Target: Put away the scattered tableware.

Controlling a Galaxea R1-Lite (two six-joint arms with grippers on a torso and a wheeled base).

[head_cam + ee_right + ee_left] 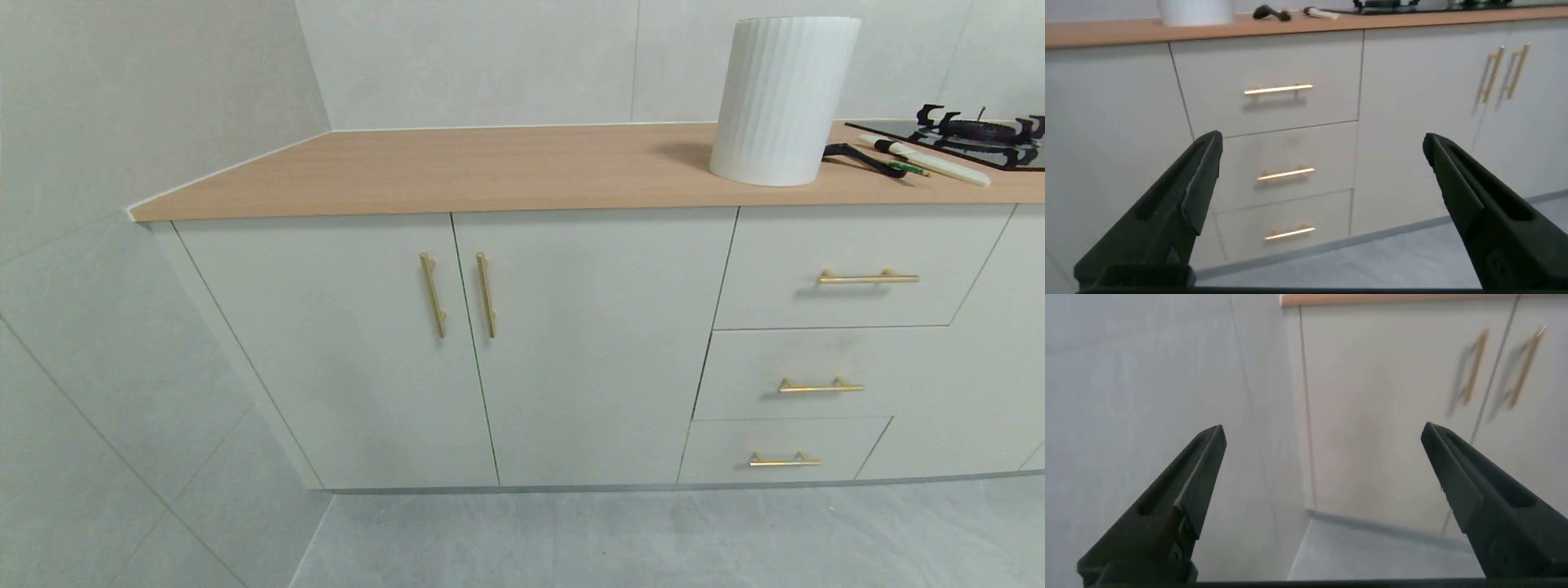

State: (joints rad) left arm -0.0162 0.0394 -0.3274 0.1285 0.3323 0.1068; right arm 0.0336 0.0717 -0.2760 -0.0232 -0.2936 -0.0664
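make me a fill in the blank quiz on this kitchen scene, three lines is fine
1. The stack of drawers has ___ drawers.
2. In the head view, the utensils lie on the counter to the ___ of the white container.
3. The left hand and the right hand are both ___.

Missing words: three; right; open
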